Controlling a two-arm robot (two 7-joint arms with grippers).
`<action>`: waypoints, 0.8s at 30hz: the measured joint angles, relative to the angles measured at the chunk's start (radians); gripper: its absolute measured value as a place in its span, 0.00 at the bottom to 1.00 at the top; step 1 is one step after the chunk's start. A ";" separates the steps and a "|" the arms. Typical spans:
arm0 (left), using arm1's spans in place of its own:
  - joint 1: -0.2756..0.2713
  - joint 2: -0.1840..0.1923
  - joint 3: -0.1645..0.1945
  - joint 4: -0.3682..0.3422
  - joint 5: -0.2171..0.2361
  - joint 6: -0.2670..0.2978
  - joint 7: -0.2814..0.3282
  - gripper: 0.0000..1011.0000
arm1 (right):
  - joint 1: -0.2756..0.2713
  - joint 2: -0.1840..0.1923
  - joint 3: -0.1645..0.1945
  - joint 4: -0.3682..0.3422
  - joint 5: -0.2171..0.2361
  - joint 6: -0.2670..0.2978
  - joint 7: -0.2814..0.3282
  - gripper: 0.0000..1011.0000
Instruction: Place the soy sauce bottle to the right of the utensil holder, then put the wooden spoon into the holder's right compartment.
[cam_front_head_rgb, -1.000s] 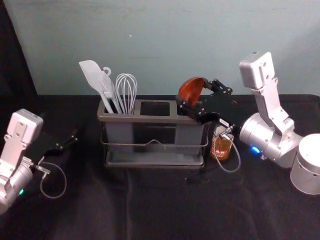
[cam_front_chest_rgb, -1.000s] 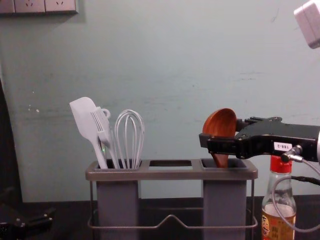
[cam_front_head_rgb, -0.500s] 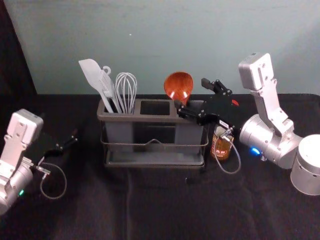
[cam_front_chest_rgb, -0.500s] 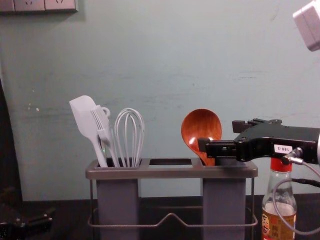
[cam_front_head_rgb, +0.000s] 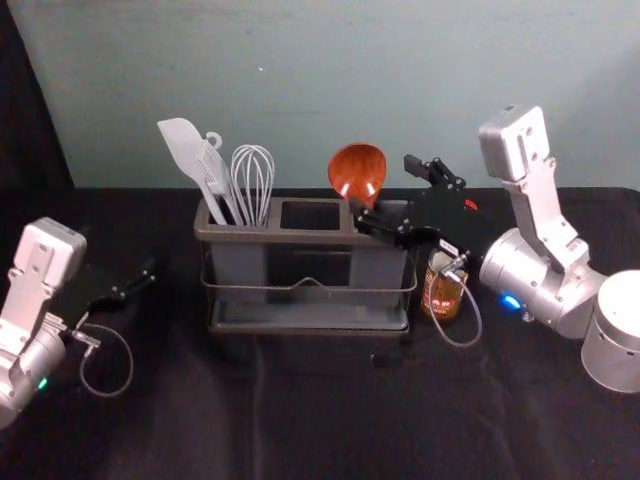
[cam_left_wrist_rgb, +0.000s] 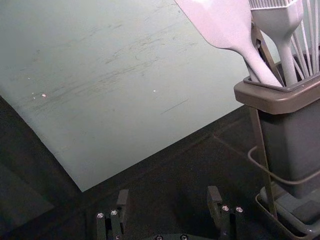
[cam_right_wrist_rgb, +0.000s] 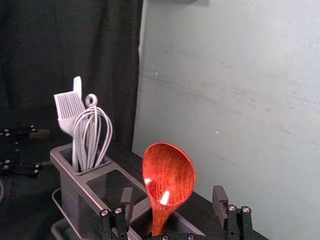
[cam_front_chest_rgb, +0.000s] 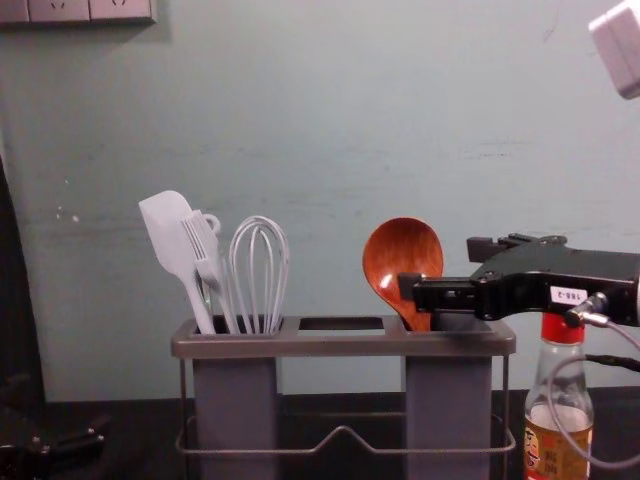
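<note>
At far left, the left end effector (cam_left_wrist_rgb: 168, 195) was idle over the dark tabletop (cam_front_head_rgb: 300, 420), well apart from the holder, its fingers spread. Next, a pale spatula (cam_front_chest_rgb: 168, 225), a brush (cam_front_chest_rgb: 203, 245) and a whisk (cam_front_chest_rgb: 259, 275) stood in the left compartment of the utensil holder (cam_front_chest_rgb: 345, 346). Toward the holder's other end, the wooden spoon (cam_front_chest_rgb: 400, 250) leaned left, bowl up, its handle down in the right compartment (cam_front_chest_rgb: 448, 400). That was the change: a second earlier the right end effector (cam_front_chest_rgb: 445, 268) had pinched the spoon; now its fingers were spread and the bowl had shifted left and turned its hollow forward. The spoon seemed delivered, leaving mainly a careful withdrawal, since a finger might snag the bowl. Just beside the holder, on its right, the soy sauce bottle (cam_front_chest_rgb: 558, 440) stood upright, apparently where the task wanted it. The head view gave the three openings along the holder's top; the chest view added the bottle's red cap (cam_front_chest_rgb: 562, 328), close under the right arm. The right wrist view made the release plainer, with the spoon rising between two parted fingers, though whether one still touched it could not be told.
</note>
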 joint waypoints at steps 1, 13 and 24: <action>0.000 0.000 0.000 0.000 0.000 0.000 0.000 1.00 | -0.005 0.000 0.002 -0.005 -0.002 -0.001 -0.005 0.99; 0.000 0.000 0.000 0.000 0.000 0.000 0.000 1.00 | -0.170 0.009 0.074 -0.173 -0.021 -0.043 -0.087 0.99; 0.000 0.000 0.000 0.000 0.000 0.000 0.000 1.00 | -0.410 0.000 0.142 -0.281 -0.067 -0.193 -0.168 0.99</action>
